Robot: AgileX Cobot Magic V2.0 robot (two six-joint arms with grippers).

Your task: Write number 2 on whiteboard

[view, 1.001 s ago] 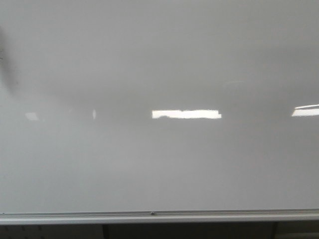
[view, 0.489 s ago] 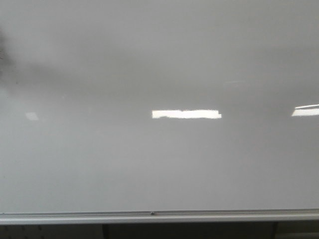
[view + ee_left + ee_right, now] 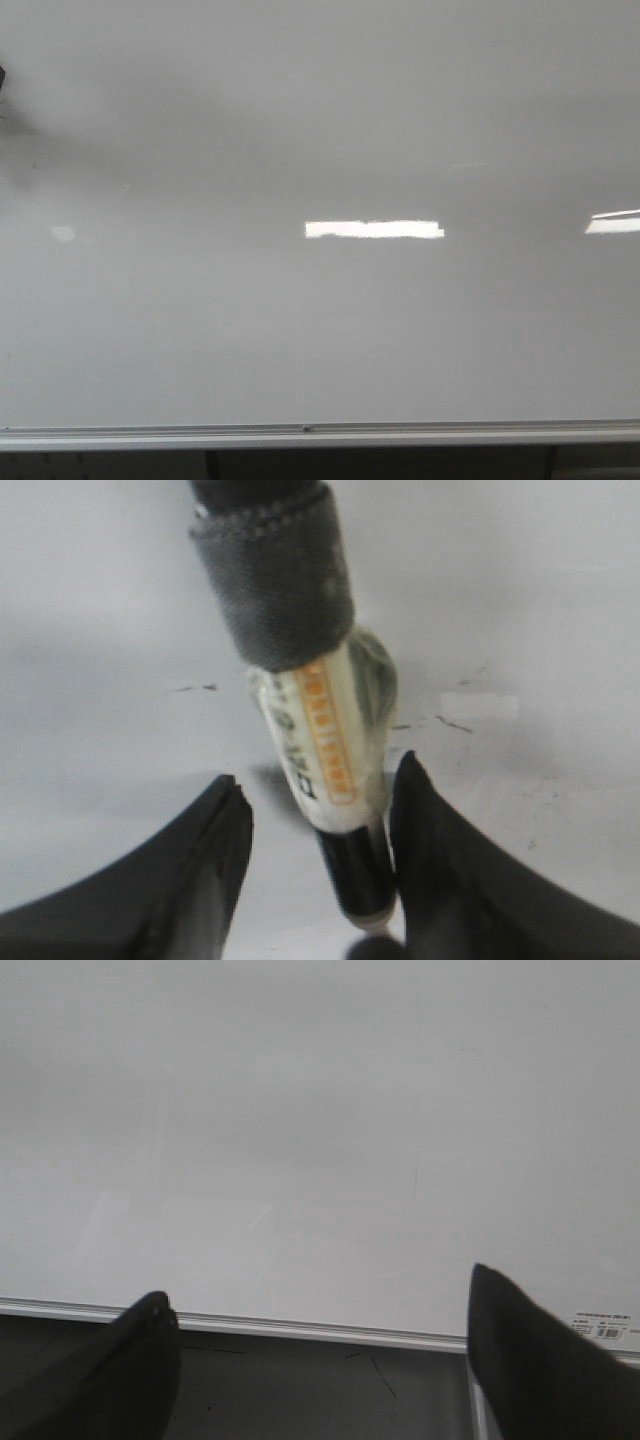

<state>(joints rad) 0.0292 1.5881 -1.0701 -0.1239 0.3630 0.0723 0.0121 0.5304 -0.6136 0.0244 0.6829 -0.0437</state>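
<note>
While blank, whiteboard (image 3: 320, 330) before marker (image 3: 325, 730).

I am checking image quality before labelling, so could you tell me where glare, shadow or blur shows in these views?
Front view: bright glare patches on the whiteboard, dark smudgy shadow at its left edge. Left wrist view: marker and left gripper are soft, out of focus. Right wrist view: even, dim light; right gripper dark, without detail.

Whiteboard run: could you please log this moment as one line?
left gripper: holds marker | right gripper: open, empty | whiteboard: no digit visible in front view
</note>
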